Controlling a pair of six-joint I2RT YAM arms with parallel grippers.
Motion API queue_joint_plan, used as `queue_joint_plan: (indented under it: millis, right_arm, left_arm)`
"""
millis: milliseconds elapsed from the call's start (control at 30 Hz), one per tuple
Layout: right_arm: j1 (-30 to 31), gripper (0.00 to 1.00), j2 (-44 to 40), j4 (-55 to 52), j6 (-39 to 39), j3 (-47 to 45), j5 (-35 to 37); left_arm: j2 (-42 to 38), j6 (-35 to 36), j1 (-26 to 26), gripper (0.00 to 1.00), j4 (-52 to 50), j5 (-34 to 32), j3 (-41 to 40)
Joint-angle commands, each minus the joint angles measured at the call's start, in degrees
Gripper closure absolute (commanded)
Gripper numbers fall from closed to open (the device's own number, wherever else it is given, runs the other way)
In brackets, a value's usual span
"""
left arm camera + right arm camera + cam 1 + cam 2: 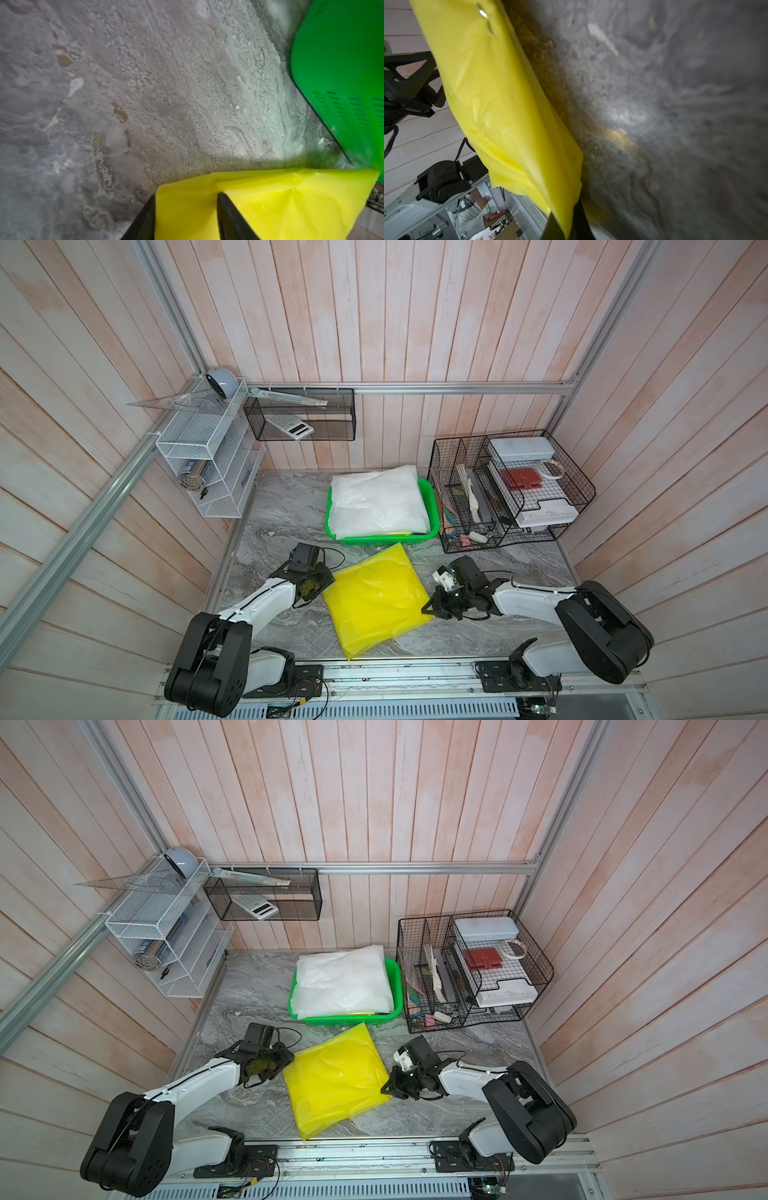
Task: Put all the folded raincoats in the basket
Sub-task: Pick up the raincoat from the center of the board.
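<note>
1. Nearest me, the raincoat (374,601) lies flat on the counter (282,510) between the two arms, a yellow folded square turned corner-on, one corner toward me and the opposite one just short of the basket.
2. The right end effector (428,610) is clenched on the raincoat's right corner. The right wrist view shows yellow film pinched between its fingers (579,216).
3. The left end effector (326,587) is at the left corner. In the left wrist view its fingers (228,218) stand one on each side of the folded edge, with yellow between them. I cannot tell whether they have bitten down on it.
4. Handling, as I judge it: thin plastic film, very light, limp and slick. It will sag between two grips, and the layers may slide apart or unfold if only the top ply is caught. I would take hold at opposite corners, deep enough to trap every layer, and keep it lightly taut.
5. Beyond it, the basket (432,506) is close to the raincoat's far corner and is filled to the rim by a white bundle (378,502), so the raincoat would have to go on top.
6. The black wire organiser (511,489) stands just right of the basket. I would keep the right arm clear of it.
</note>
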Motion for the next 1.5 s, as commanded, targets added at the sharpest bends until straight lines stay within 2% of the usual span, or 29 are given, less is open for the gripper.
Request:
queue_joint_plan:
  millis: [0, 67, 167, 333, 600, 733, 867, 1000, 1200, 1467]
  right_arm:
    - [-0.1, 1.0, 1.5, -6.0, -0.9, 0.2, 5.2]
    - [-0.1, 1.0, 1.4, -6.5, -0.9, 0.6, 5.1]
    - [0.2, 1.0, 0.1, -6.6, -0.2, 0.7, 4.9]
    - [2.0, 1.0, -5.5, -5.0, 0.4, 0.3, 4.3]
    - [5.2, 1.0, -18.9, -11.4, -1.3, 5.5, 2.5]
    - [5.3, 1.0, -27.5, -15.8, -0.4, 9.1, 7.4]
    - [5.3, 1.0, -33.2, -12.5, 2.1, 10.2, 12.1]
    - [4.8, 1.0, -32.4, -15.9, -0.9, 15.3, 12.7]
    - [2.9, 1.0, -26.8, -15.0, -2.3, 22.2, 14.1]
    - [-3.9, 1.0, -13.8, -15.4, -2.4, 31.9, 14.1]
  left_arm:
    - [-0.4, 0.1, 0.3, 0.6, -0.7, -1.0, -1.7]
    - [-0.9, 0.3, 0.3, 0.72, -1.7, -1.3, -1.7]
    - [-4.1, 0.5, 0.3, 0.99, -4.5, -2.4, -0.9]
    - [-11.6, 2.3, 0.3, 1.0, -13.6, -4.2, 3.2]
    - [-19.8, 6.3, 0.2, 1.0, -27.9, -2.8, 14.9]
    - [-20.3, 8.5, 0.4, 1.0, -33.8, -4.1, 24.1]
    - [-16.1, 10.0, 0.4, 1.0, -35.8, -3.4, 33.8]
    - [-11.3, 11.3, 0.5, 1.0, -35.8, -3.6, 42.5]
    - [1.3, 13.6, 0.9, 1.0, -34.7, -2.4, 57.1]
    - [23.6, 15.4, 5.7, 1.0, -31.9, 3.5, 76.0]
